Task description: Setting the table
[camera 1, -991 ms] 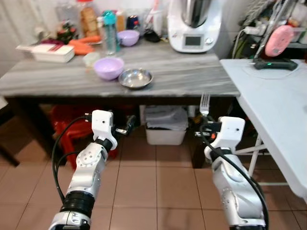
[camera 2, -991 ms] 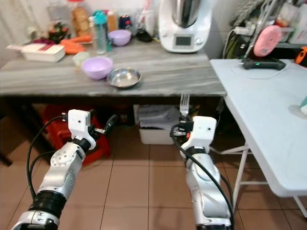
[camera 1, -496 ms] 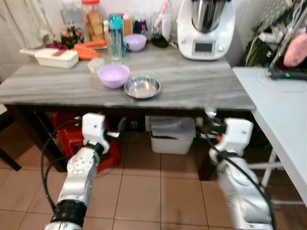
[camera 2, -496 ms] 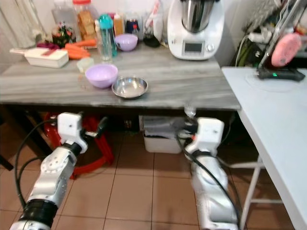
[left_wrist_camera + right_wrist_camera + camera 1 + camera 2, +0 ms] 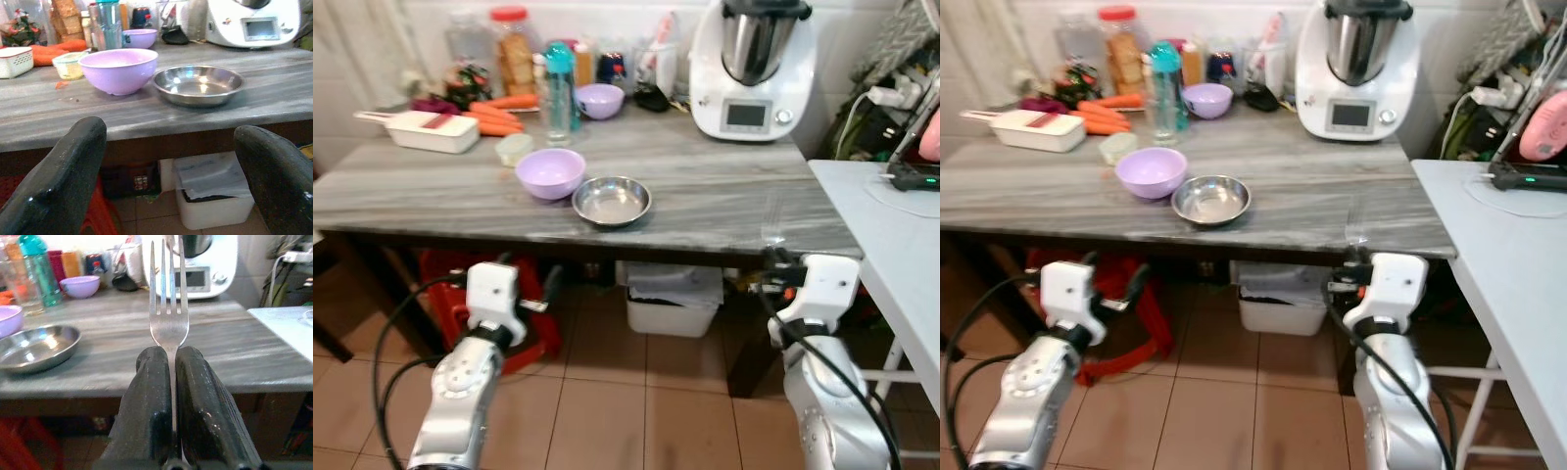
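Observation:
My right gripper (image 5: 171, 355) is shut on a steel fork (image 5: 168, 308), tines pointing up, held just in front of the grey marble table's (image 5: 724, 196) front edge at its right end. In the head views that gripper (image 5: 777, 264) sits level with the table edge. A steel bowl (image 5: 612, 200) and a purple bowl (image 5: 550, 172) stand side by side near the table's middle. My left gripper (image 5: 551, 282) is open below the front edge, its fingers (image 5: 63, 181) spread wide, with both bowls (image 5: 198, 84) ahead of it.
A white food processor (image 5: 759, 69) stands at the back right. Bottles (image 5: 559, 78), a small purple bowl (image 5: 600, 100), carrots (image 5: 494, 113) and a white container (image 5: 423, 130) crowd the back left. A white table (image 5: 901, 255) adjoins on the right. Under the table sit a white bin (image 5: 674, 299) and a red stool (image 5: 524, 328).
The camera has moved closer to the table and looks more squarely at it. Both grippers now sit nearer the table's front edge. The fork stays held in the right gripper.

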You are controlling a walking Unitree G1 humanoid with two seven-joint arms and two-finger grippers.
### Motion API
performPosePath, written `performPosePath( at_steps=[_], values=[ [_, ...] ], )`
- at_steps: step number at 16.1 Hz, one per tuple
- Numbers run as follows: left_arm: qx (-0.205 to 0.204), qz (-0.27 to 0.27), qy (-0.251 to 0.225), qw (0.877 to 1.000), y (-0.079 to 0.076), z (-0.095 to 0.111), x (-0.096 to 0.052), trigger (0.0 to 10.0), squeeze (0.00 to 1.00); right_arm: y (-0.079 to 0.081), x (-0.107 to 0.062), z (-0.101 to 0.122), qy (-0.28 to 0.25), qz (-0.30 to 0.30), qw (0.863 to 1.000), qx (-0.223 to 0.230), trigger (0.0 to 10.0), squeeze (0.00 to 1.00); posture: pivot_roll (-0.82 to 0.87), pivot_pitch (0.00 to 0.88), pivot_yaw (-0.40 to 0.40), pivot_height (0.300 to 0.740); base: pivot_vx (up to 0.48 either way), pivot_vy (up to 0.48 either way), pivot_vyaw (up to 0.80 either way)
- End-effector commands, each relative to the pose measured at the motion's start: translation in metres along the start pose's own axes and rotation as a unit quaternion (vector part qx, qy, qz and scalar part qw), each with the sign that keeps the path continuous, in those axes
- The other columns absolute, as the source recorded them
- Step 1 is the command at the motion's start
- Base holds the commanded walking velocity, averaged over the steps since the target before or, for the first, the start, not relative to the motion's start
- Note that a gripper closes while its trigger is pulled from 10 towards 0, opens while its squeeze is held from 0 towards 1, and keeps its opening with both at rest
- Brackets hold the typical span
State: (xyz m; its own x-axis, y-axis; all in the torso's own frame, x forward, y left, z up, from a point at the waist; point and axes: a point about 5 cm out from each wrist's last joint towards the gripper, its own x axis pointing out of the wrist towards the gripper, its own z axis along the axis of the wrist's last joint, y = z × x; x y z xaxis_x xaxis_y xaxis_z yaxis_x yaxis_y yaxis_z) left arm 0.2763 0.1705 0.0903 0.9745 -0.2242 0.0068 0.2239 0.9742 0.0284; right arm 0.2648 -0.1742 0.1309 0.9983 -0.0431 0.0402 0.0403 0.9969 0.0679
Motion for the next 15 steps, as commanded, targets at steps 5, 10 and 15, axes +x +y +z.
performPosePath(
  at_steps=[5,10,15],
  values=[
    [-0.001,-0.026,-0.01,1.0,-0.014,0.012,0.006,10.0,0.0,-0.002,0.004,0.005,-0.011,-0.005,1.0,-0.008,10.0,0.0,-0.11,0.0,0.015,0.74,0.362,0.0,0.0],
    [-0.009,-0.04,-0.004,0.999,-0.02,0.01,0.008,10.0,0.0,0.0,0.007,0.005,-0.014,-0.008,1.0,-0.001,10.0,0.0,-0.1,0.0,0.023,0.74,0.36,0.0,0.0],
    [-0.011,-0.047,-0.002,0.999,-0.023,0.01,0.008,10.0,0.0,0.0,0.007,0.005,-0.013,-0.008,1.0,0.0,10.0,0.0,-0.1,0.0,0.025,0.74,0.326,0.0,0.49]
  ],
)
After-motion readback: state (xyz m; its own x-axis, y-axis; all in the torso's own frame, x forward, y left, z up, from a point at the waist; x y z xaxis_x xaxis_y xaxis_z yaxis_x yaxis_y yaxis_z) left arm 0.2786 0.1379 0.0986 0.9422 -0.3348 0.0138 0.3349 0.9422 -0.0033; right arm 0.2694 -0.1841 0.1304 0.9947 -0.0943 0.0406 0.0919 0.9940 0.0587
